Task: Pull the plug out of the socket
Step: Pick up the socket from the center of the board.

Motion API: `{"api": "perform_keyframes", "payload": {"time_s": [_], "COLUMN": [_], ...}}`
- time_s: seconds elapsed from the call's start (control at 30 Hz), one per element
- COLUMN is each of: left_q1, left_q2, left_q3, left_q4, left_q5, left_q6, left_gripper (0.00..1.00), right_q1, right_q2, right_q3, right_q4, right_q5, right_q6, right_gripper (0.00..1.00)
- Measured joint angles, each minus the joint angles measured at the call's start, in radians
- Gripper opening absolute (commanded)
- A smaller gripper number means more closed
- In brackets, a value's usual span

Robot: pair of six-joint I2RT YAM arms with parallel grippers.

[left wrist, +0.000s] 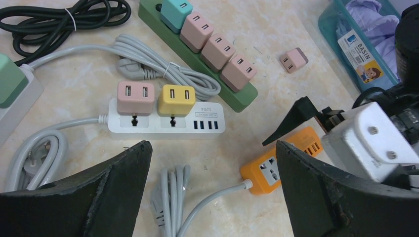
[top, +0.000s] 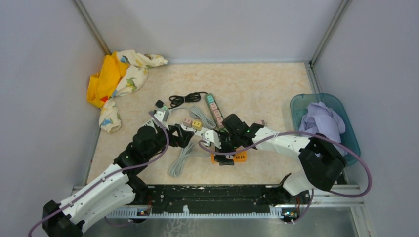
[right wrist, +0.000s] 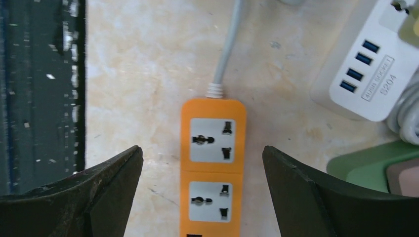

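Fingers of the right gripper: black, spread apart, one on each side of the orange plastic power strip, touching neither flank, nothing held. That strip lies flat on the beige marbled tabletop, nearest the arm bases. Both sockets in view are empty, and a grey cord leaves one end.

Fingers of the left gripper: black, spread apart, empty, on the near side of the white plastic power strip and clear of it.

White strip: pink square plug adapter and yellow square plug adapter seated side by side in its sockets. Four blue USB ports sit beside them.

Bundled grey cord: just behind the white strip.

Green plastic power strip: lying diagonally beyond, with one teal plug adapter and three pink ones seated in a row.

Loose pink adapter: on the tabletop beside the green strip.

Coiled black cable: further back.

Teal translucent basin: right edge, holding lilac cloth.

Yellow and dinosaur-print cloth: far-left corner.
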Motion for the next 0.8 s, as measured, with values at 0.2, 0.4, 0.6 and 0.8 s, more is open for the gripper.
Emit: {"api": "perform_keyframes", "payload": {"time_s": [0.2, 0.4, 0.6, 0.8], "left_q1": [0.000, 0.000, 0.000, 0.000], "left_q2": [0.000, -0.002, -0.015, -0.045], "left_q3": [-0.009, -0.017, -0.024, -0.032], "left_q4": [0.000, 0.000, 0.000, -0.003], "left_q5": [-0.002, -0.001, -0.002, -0.008], "left_q6": [0.000, 0.000, 0.000, 0.000], "left_gripper": [1.00, 1.00, 1.00, 1.00], "right_q1": [0.013, 0.035, 0.042, 0.041], "right_q2": [0.061, 0.105, 0.122, 0.122], "right_q3": [-0.002, -0.006, -0.006, -0.001], "right_q4": [0.053, 0.073, 0.071, 0.048], "right_q5": [0.131, 0.197, 0.220, 0.201], "right_q6": [0.033, 0.042, 0.039, 0.028], "right_gripper": [0.87, 0.66, 0.34, 0.09]}}
